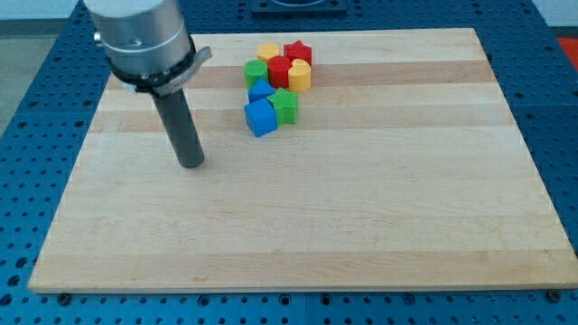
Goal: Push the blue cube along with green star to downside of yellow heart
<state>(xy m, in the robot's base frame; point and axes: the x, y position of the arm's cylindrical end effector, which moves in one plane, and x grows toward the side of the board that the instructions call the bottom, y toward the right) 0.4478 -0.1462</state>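
Observation:
The blue cube lies on the wooden board near the view's top centre, touching the green star on its right. The yellow heart sits just above the green star, beside a red block. My tip is at the view's left, well left of and a little below the blue cube, touching no block.
Clustered with these are a green block, a second blue block, a yellow block and a red star. The board's top edge runs just above the cluster. A blue perforated table surrounds the board.

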